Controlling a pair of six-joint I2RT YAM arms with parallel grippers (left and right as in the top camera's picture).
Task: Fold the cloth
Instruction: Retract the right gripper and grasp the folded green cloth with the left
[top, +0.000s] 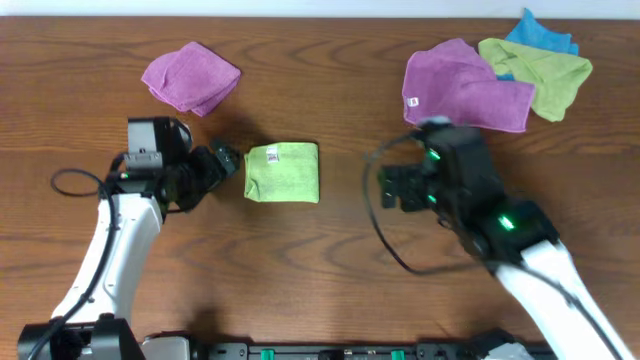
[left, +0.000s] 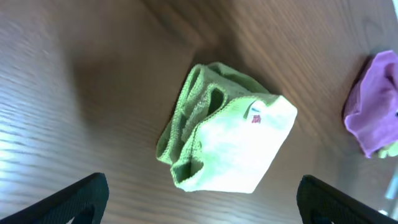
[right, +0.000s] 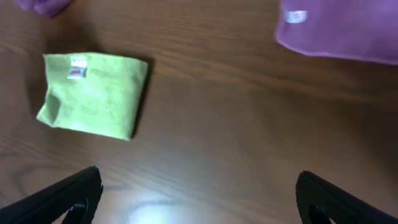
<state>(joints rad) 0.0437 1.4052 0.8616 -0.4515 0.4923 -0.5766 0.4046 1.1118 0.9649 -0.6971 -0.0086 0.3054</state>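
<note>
Left wrist view: only the tips of the left gripper (left: 200, 198) poke in at the bottom corners, the rest is cropped. Same deal for the right gripper (right: 199, 196) in its own view, and the purple cloth (right: 339, 28) runs off the top edge there. Overhead, top right, the blue cloth (top: 545, 33) is mostly buried under the paler green cloth (top: 545, 75). The print on the lime-green cloth (top: 285, 178)'s white tag (top: 270, 155) is too tiny to read.

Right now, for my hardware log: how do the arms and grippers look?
Left arm and right arm: white links, black housings, looping black cables. Left gripper and right gripper: black. Green lights on the right arm.
</note>
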